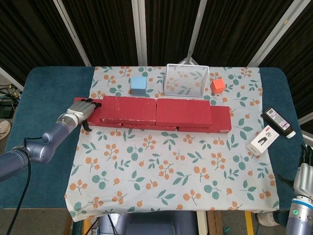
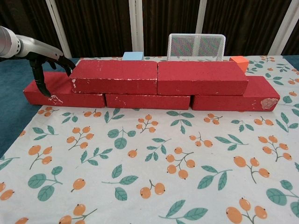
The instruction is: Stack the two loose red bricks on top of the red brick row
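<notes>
Two red bricks lie end to end on the red brick row (image 2: 147, 101): the upper left brick (image 2: 117, 76) (image 1: 128, 108) and the upper right brick (image 2: 201, 77) (image 1: 184, 110). My left hand (image 2: 46, 63) (image 1: 80, 113) is at the left end of the stack, fingers spread, with fingertips (image 2: 70, 69) touching the upper left brick's end and one finger hanging in front of the bottom row's left brick (image 2: 60, 91). It holds nothing. My right hand (image 1: 305, 169) shows only partly at the head view's lower right edge, off the cloth.
Behind the bricks stand a light blue cube (image 1: 139, 84), a white mesh basket (image 1: 187, 79) and an orange cube (image 1: 217, 85). A dark bottle (image 1: 278, 122) and a small white box (image 1: 263, 139) lie at the right. The floral cloth (image 1: 171, 171) covers the table's middle.
</notes>
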`<action>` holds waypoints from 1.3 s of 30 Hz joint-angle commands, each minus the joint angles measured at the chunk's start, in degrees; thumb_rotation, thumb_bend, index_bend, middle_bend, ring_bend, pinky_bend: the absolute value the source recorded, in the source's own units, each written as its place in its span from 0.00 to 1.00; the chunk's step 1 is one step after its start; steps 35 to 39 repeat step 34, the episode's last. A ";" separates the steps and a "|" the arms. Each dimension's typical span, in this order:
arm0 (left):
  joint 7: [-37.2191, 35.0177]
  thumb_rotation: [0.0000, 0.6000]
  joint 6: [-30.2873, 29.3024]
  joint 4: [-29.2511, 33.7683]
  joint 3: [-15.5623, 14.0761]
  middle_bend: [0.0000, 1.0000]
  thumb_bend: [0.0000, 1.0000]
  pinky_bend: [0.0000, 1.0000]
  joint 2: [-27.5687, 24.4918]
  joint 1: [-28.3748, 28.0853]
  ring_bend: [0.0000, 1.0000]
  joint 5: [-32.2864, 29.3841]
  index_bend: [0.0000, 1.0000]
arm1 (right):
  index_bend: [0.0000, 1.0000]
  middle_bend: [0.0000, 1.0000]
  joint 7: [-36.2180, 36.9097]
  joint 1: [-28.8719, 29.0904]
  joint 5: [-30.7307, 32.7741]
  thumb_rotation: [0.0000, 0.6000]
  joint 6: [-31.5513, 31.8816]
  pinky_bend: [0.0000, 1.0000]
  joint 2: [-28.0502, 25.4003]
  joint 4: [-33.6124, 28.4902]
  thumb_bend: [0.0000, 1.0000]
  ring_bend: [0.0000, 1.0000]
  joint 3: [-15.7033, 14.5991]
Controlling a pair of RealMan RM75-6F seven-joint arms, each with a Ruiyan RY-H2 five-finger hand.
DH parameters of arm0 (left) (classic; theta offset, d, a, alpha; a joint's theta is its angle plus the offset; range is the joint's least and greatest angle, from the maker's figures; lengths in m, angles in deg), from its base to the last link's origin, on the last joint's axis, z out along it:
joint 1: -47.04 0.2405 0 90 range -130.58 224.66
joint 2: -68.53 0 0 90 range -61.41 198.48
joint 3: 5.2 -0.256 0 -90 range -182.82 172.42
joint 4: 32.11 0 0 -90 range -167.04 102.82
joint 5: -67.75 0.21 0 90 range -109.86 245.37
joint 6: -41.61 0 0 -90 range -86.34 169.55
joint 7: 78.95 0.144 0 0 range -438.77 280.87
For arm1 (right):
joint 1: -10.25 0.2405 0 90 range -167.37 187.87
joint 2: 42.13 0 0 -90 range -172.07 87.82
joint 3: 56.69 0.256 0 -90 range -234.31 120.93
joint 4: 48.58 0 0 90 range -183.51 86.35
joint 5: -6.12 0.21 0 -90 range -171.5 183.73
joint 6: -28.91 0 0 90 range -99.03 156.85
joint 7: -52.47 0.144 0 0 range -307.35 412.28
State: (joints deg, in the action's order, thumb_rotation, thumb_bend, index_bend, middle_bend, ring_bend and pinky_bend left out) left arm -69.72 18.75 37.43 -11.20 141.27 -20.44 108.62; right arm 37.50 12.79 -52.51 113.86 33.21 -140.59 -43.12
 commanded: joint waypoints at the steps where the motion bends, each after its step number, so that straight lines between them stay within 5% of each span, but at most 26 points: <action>1: 0.28 1.00 -0.87 0.49 -0.43 0.15 0.00 0.09 -0.99 0.21 0.00 -0.36 0.20 | 0.00 0.02 -0.05 0.04 -0.02 1.00 -0.06 0.00 0.05 0.02 0.06 0.00 -0.04; 9: -1.62 1.00 -7.23 9.84 -0.29 0.14 0.00 0.10 -9.95 3.94 0.00 -0.15 0.21 | 0.00 0.02 -0.03 0.09 -0.33 1.00 -0.23 0.00 -0.05 -0.19 0.05 0.00 -0.23; 12: -5.46 1.00 -20.89 19.19 1.07 0.06 0.00 0.10 -14.58 11.96 0.00 6.08 0.15 | 0.00 0.02 0.85 0.23 -1.42 1.00 -1.29 0.00 -0.67 -0.31 0.05 0.00 -0.90; 16: -5.43 1.00 -38.17 26.27 -1.51 0.01 0.00 0.10 -16.24 23.01 0.00 14.56 0.12 | 0.00 0.02 3.08 0.43 -4.53 1.00 -2.52 0.00 -1.80 -0.02 0.05 0.00 -2.14; 21: -3.01 1.00 -55.68 28.17 -4.59 0.01 0.00 0.10 -12.54 35.46 0.00 22.04 0.11 | 0.00 0.02 6.57 0.60 -10.09 1.00 -2.32 0.00 -2.25 1.53 0.05 0.00 -3.80; 25: -7.89 1.00 -66.43 23.80 -5.58 0.02 0.00 0.10 -6.39 44.90 0.00 29.05 0.11 | 0.00 0.02 8.63 0.42 -13.76 1.00 -1.46 0.00 -2.92 2.26 0.05 0.00 -4.90; 39: -7.58 1.00 -71.95 18.41 -4.63 0.02 0.00 0.10 -1.73 50.76 0.00 34.50 0.11 | 0.00 0.02 10.01 0.18 -17.22 1.00 -0.73 0.00 -4.09 1.83 0.05 0.00 -6.18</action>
